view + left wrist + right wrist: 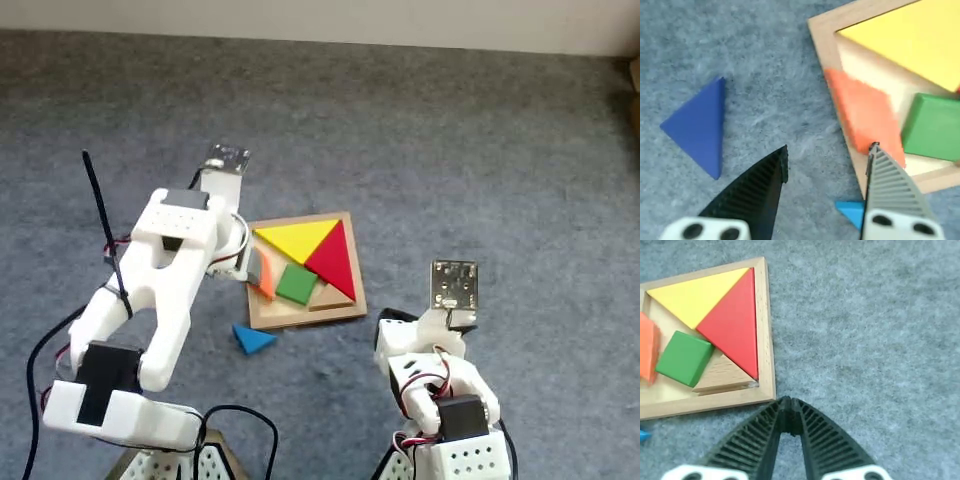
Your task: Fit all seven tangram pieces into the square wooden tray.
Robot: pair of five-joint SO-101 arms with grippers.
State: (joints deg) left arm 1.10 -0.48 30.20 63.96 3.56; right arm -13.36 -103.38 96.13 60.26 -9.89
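The square wooden tray (300, 316) lies near the middle of the grey felted tabletop (480, 150). Inside it, seen from the high view, a yellow triangle (295, 238) fills the 12 o'clock side. A red triangle (337, 258) fills the 3 o'clock side, with a green square (297, 283) near the centre. A plain wood-coloured triangle (327, 294) sits toward 5 o'clock. An orange piece (865, 117) lies tilted across the tray's 9 o'clock rim, partly inside.

The left gripper (828, 152) hangs over that rim with its jaws spread apart and gripping nothing. The pale jaw's tip is at the orange piece's edge and the black jaw is over bare felt.

A light-blue triangle (253, 339) lies on the tabletop just outside the tray at 7 o'clock. A dark blue triangle (697, 127) lies on the felt beside the left jaws.

The right gripper (790, 412) sits with its jaws pressed together, empty. Its tips are just off the tray's 5 o'clock corner.
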